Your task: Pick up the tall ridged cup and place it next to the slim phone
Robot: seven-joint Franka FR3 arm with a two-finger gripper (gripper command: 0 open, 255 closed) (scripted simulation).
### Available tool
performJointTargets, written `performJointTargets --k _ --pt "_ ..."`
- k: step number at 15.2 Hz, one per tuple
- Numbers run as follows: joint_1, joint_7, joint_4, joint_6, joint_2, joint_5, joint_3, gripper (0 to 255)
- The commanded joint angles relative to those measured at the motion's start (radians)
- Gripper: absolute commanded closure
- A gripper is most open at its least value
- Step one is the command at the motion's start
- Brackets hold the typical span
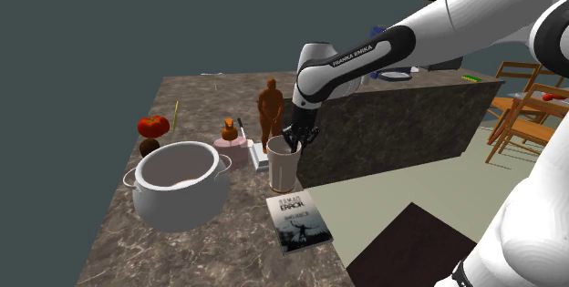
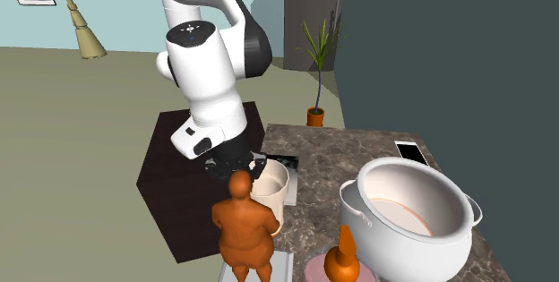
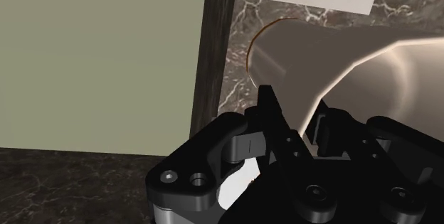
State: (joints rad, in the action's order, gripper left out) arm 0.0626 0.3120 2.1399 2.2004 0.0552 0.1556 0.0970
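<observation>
The tall pale cup (image 1: 283, 169) stands upright on the marble counter (image 1: 219, 249), close to the counter's edge. My black gripper (image 1: 294, 142) comes down on its rim, one finger inside and one outside, shut on the cup wall. The wrist view has the cup (image 3: 334, 52) running away from the gripper (image 3: 302, 126), its wall clasped between the fingers. In the second exterior view the gripper (image 2: 253, 166) pinches the cup (image 2: 270, 186) at the rim. The slim phone (image 2: 412, 153) lies flat by the counter's far corner, beyond the big pot.
A large white pot (image 1: 178, 185) stands at the cup's left in the shoulder view. A brown figurine (image 1: 269, 112) rises just behind the cup. A book (image 1: 298, 221) lies in front of it near the counter edge. A red fruit (image 1: 153, 127) sits farther left.
</observation>
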Motion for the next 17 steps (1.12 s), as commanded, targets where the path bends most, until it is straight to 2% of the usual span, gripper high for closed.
performJointTargets --k 1,7,17 --pt "0.0 0.0 0.0 0.0 0.0 0.0 0.0 255" --pt "0.0 0.0 0.0 0.0 0.0 0.0 0.0 255" --pt "-0.002 0.015 -0.073 -0.128 -0.055 -0.006 -0.002 255"
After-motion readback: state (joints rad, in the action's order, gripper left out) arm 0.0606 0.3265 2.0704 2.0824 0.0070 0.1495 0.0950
